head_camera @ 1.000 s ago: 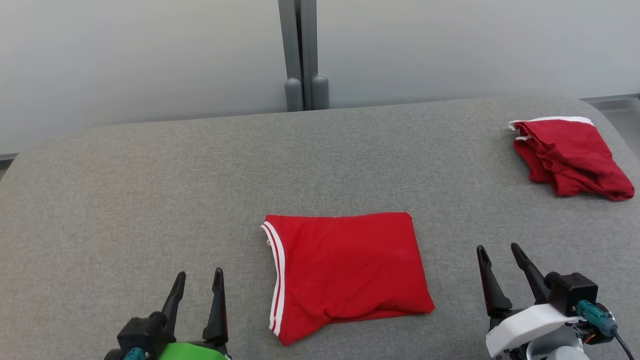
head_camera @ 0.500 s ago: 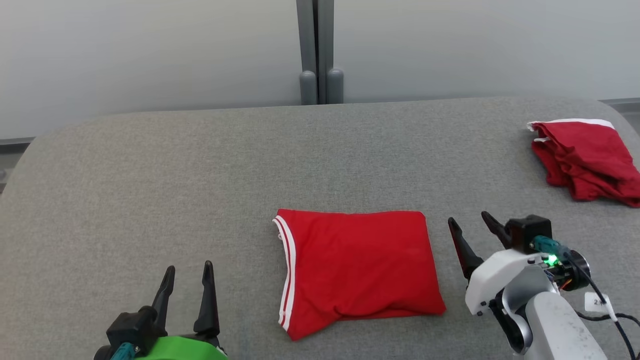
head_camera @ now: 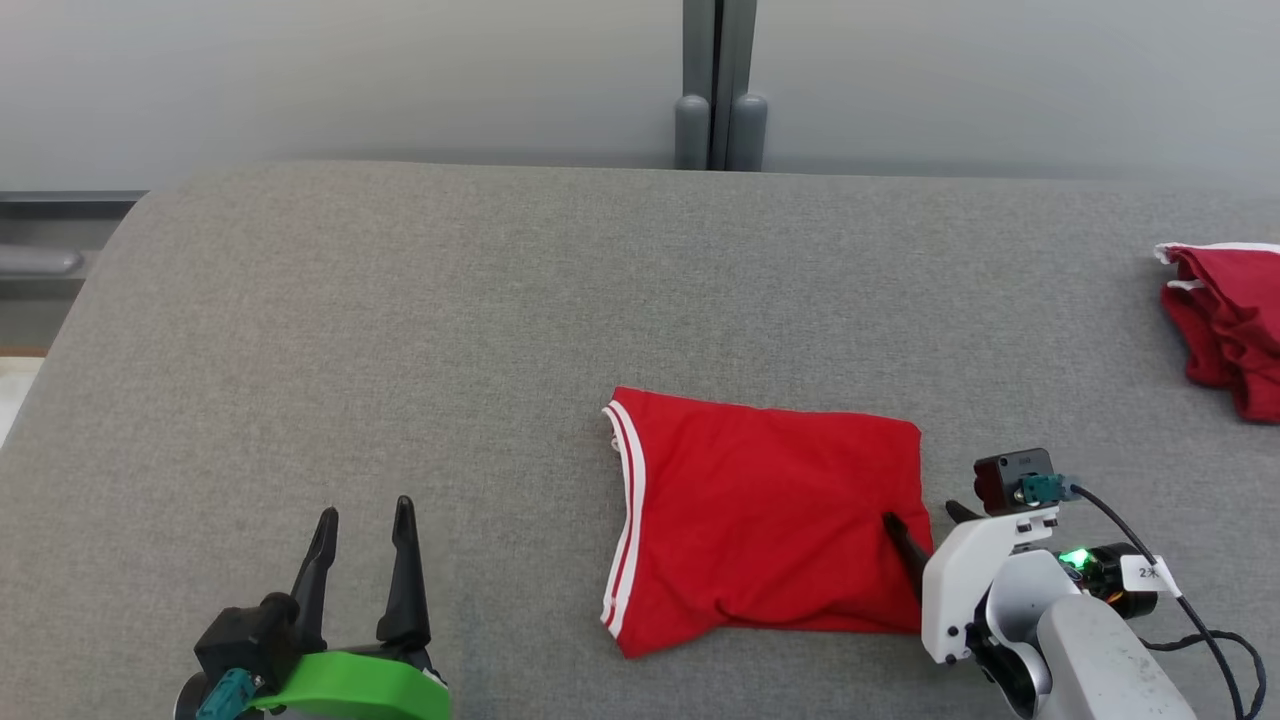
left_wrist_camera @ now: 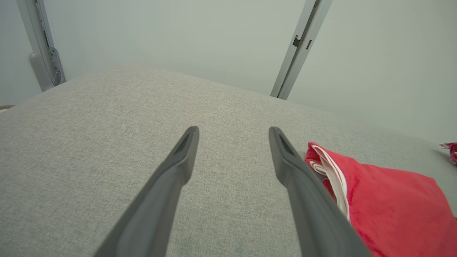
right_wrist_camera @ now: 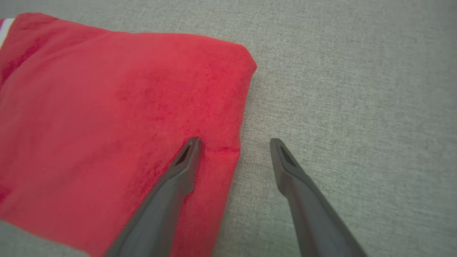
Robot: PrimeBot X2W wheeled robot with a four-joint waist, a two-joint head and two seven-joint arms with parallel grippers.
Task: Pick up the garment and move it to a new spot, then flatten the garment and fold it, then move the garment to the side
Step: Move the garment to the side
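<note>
The folded red garment (head_camera: 765, 520) lies low and centre on the grey table (head_camera: 400, 300). The right gripper (head_camera: 920, 512) straddles its right edge, wide open, holding nothing; the left gripper (head_camera: 365, 506), lower left, gapes empty too.

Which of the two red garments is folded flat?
The centre red garment, beside the right gripper; the far-right red garment lies crumpled.

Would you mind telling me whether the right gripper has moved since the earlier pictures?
Yes. The right gripper has moved left to the folded red garment and now straddles its right edge, jaws open.
</note>
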